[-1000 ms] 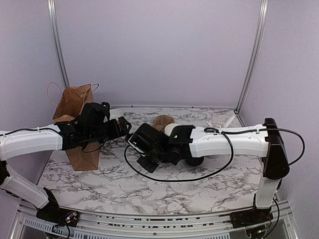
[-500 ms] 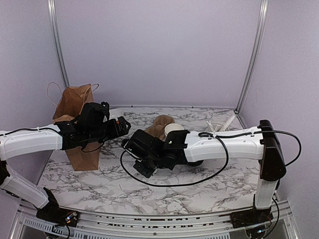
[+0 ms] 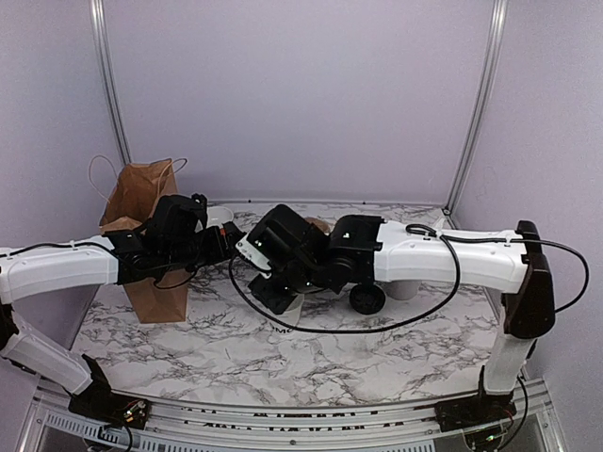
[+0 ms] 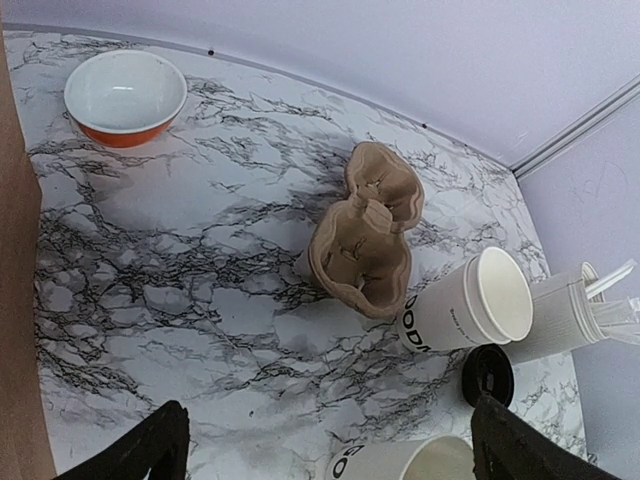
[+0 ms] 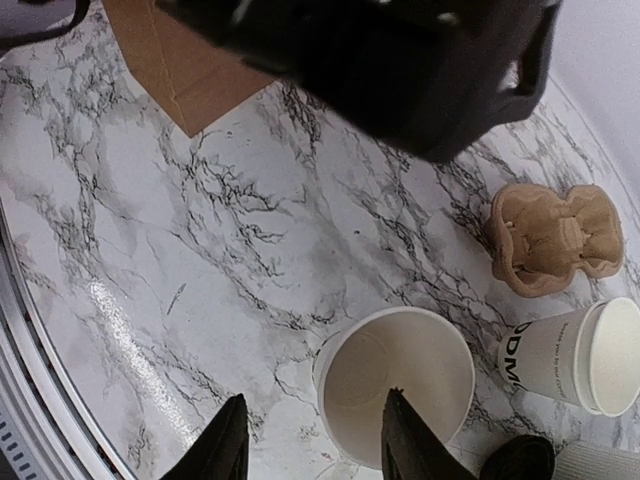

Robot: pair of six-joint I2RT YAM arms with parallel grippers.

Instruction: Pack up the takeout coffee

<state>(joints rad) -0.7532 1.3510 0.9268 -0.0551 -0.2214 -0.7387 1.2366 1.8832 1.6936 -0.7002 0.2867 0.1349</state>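
Note:
The takeout coffee cup point(image 5: 395, 385), white and empty, stands upright on the marble table; it also shows at the bottom edge of the left wrist view point(image 4: 400, 462) and under the right wrist point(image 3: 290, 309). Its black lid point(image 4: 487, 373) lies flat just to the right point(image 5: 515, 460). My right gripper point(image 5: 315, 440) hangs right over the cup's near wall, open, one finger above the cup's mouth and the other outside, gripping nothing. My left gripper point(image 4: 335, 450) is wide open and empty, held above the table beside the brown paper bag point(image 3: 141, 217).
A brown pulp cup carrier point(image 4: 365, 235) lies mid-table with white lettered cups point(image 4: 465, 305) stacked upright against it. A white cylinder of utensils point(image 4: 565, 315) lies further right. An orange bowl point(image 4: 125, 95) sits at the back left. My left arm point(image 5: 400, 60) crosses overhead.
My right gripper went from shut to open over the cup, and its wrist lifted and swung toward the back. The left arm has not moved.

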